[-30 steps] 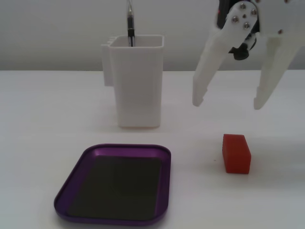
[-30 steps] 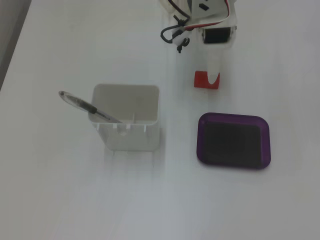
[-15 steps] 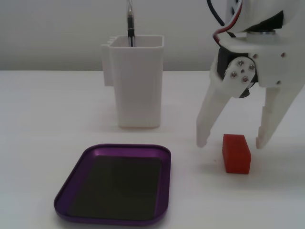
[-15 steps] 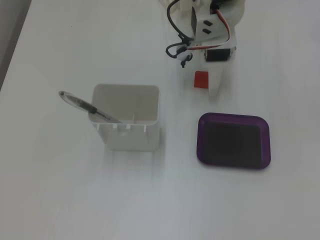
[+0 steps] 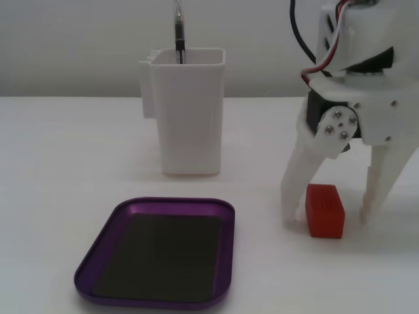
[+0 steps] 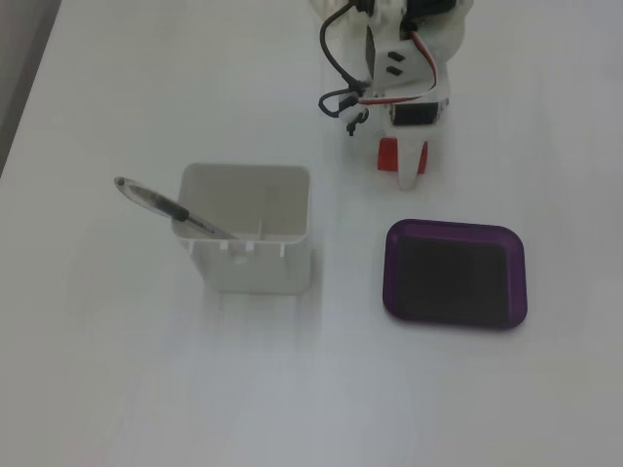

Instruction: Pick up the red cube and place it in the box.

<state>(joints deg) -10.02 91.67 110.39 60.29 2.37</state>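
1. In a fixed view, the cube (image 5: 325, 210) lies on the desk (image 5: 65, 163) at the right, between the two fingers of the end effector (image 5: 327, 219), one finger on each side of it.
2. In that view the tray (image 5: 160, 252) lies on the desk nearest the camera, left of the cube and apart from it.
3. The container (image 5: 188, 111) stands upright behind the tray, left of the end effector.
4. A pen (image 5: 179, 33) stands in the container, leaning out above its rim.
5. In another fixed view, looking down, the container (image 6: 248, 233) is left of the tray (image 6: 456, 273), and the cube (image 6: 387, 154) lies above the tray's left corner, partly under the arm (image 6: 404, 58).
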